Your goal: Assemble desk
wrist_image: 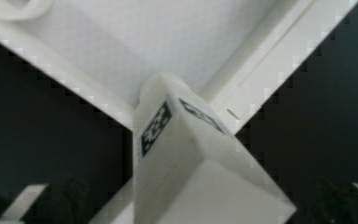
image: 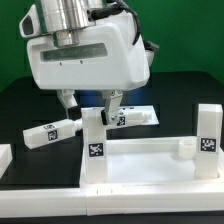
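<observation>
The white desk top (image: 150, 160) lies flat with its raised rim up. One tagged leg (image: 95, 143) stands upright in its near corner at the exterior view's left. A second leg (image: 208, 138) stands at the right corner. Two more tagged legs lie loose on the dark table behind, one (image: 50, 132) at the left and one (image: 135, 117) in the middle. My gripper (image: 91, 108) hangs over the left upright leg, its fingers spread on either side of the leg's top. In the wrist view the leg (wrist_image: 202, 160) rises between my pale fingers (wrist_image: 60, 202), with gaps on both sides, over the desk top's corner (wrist_image: 247, 40).
A long plain white border bar (image: 100, 205) runs along the front, and another white piece (image: 5, 155) shows at the left edge. A green wall stands behind the dark table. The bulky arm body (image: 85, 50) hides the table's rear middle.
</observation>
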`<state>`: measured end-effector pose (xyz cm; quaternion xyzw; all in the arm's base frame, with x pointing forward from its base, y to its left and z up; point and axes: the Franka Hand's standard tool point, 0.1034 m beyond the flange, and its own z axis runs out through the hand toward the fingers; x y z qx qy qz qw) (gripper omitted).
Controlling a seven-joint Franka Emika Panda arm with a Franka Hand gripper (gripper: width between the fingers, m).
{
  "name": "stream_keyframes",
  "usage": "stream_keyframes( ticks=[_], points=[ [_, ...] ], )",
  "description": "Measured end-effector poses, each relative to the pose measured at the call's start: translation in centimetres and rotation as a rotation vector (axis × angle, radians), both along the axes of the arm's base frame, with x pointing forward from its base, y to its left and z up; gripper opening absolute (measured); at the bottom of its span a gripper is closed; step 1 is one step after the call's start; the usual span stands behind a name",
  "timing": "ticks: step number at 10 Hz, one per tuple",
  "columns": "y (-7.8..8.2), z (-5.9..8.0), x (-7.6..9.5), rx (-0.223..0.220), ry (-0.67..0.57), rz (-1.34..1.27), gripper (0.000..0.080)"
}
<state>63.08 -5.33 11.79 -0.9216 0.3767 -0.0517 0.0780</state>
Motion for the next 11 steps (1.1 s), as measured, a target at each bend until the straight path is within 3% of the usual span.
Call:
stream_keyframes(
  ticks=[1,2,3,4,6,8,11],
  points=[
    [0.0,0.0,0.0,-0.02,-0.008,0.081,0.0643],
    [0.5,0.0,0.2,-0.085,-0.027,0.316,0.0648],
    [1.1,-0.2,0.2,-0.116,-0.033,0.536,0.0648],
    [1.1,-0.2,0.1,-0.126,-0.034,0.704,0.0649],
    [1.0,-0.3,0.1,-0.118,-0.028,0.633,0.0649],
    [1.0,-0.3,0.1,-0.102,-0.018,0.525,0.0346],
    [0.8,-0.3,0.0,-0.058,0.03,-0.008,0.0293]
  ],
)
